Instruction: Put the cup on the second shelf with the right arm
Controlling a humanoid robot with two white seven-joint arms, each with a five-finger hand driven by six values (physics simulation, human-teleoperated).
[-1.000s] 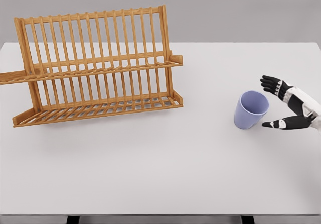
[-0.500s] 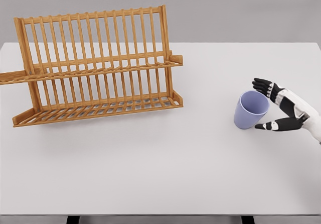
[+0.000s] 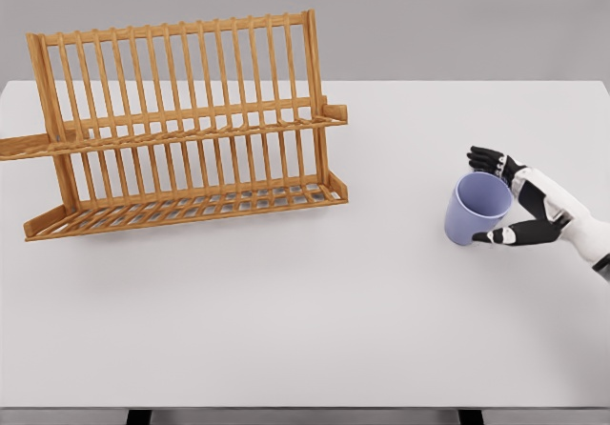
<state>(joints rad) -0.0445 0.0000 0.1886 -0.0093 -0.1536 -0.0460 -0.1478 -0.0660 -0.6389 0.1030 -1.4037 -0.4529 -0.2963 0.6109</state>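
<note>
Where spread right hand point(image 3: 522, 204) fingers point(image 3: 484, 158) flank it: upright lilac cup point(image 3: 477, 209), between fingers and thumb, ungrasped

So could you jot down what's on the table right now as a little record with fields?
Surface: plain white table
Rack: two-tier slatted wooden dish rack, left side, nothing on it
Cup: light purple handleless plastic cup, upright, right side
Right robot hand: open, fingers spread around the cup, not yet closed on it
Left arm: out of view

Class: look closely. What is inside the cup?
The cup looks empty: only its bare purple inner wall shows. Its bottom is hidden by the near wall. The right hand flanks it outside.
</note>
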